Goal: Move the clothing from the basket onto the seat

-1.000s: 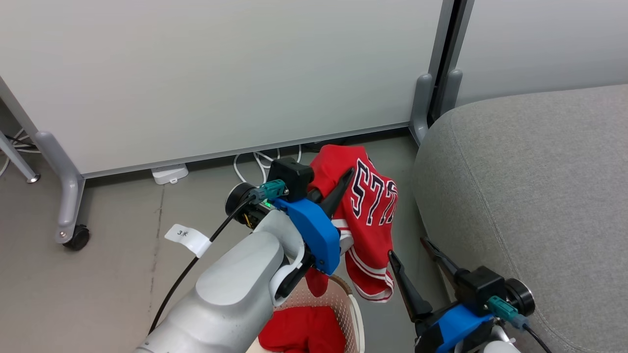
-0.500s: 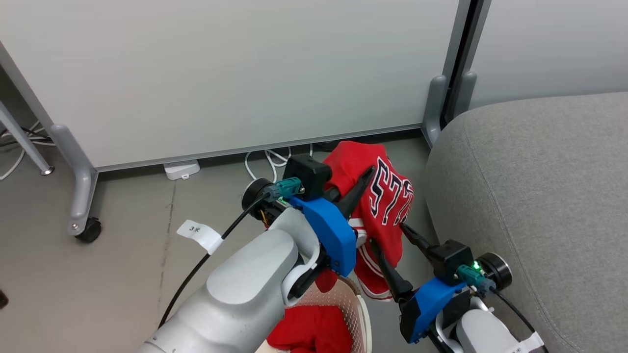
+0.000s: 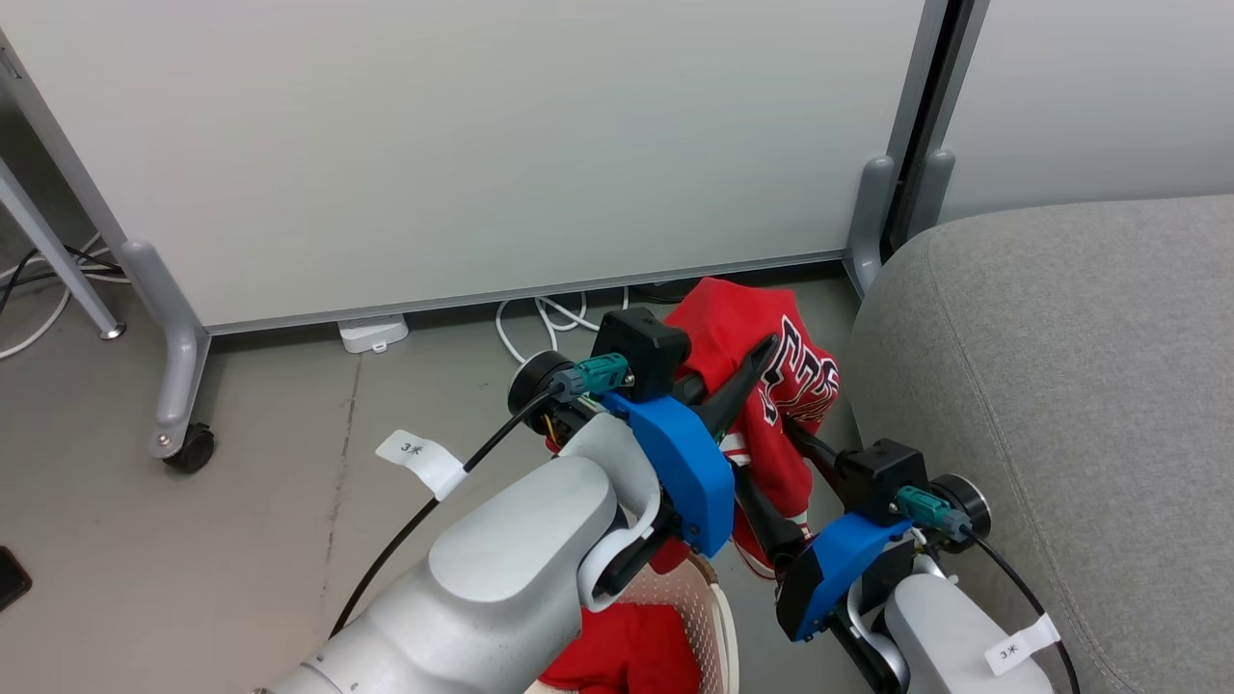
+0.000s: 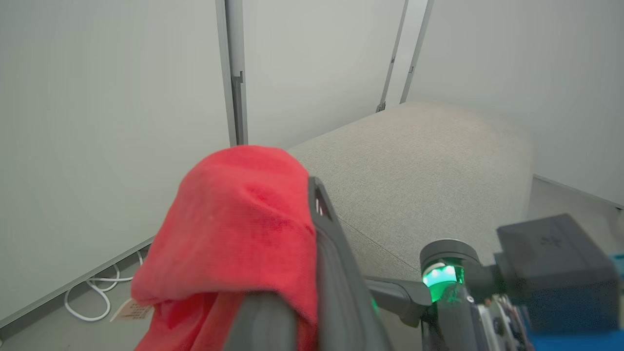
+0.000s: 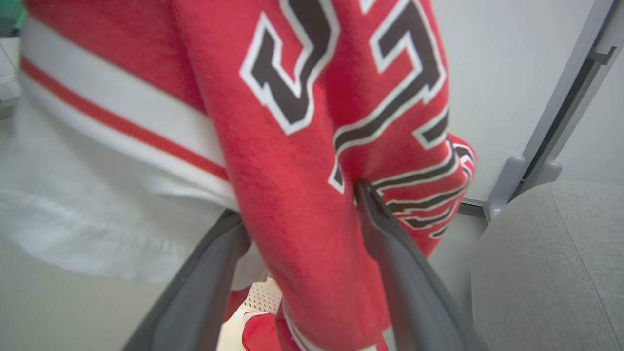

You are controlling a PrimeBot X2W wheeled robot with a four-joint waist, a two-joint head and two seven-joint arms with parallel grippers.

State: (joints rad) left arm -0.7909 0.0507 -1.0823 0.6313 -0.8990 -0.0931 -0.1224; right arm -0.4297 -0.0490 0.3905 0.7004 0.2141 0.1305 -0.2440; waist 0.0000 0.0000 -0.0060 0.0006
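Note:
My left gripper (image 3: 762,353) is shut on a red jersey (image 3: 786,386) from the clothing and holds it up above the floor, left of the seat (image 3: 1060,386). The cloth drapes over the fingers (image 4: 324,229) in the left wrist view. My right gripper (image 3: 764,448) stands open just below, one finger on each side of the hanging jersey (image 5: 312,146), with a fold between them (image 5: 297,204). A second red garment (image 3: 627,655) lies in the cream basket (image 3: 711,617) at the bottom edge, under my left forearm.
A white partition panel (image 3: 482,145) on grey legs with a caster (image 3: 188,448) stands behind. White cables (image 3: 540,318) and a small white box (image 3: 372,333) lie on the floor at its foot. A dark object (image 3: 10,578) sits at the lower left edge.
The head view has shifted, so the scene sits further right. My right gripper has moved left until its open fingers straddle the hanging jersey. The left gripper keeps its hold.

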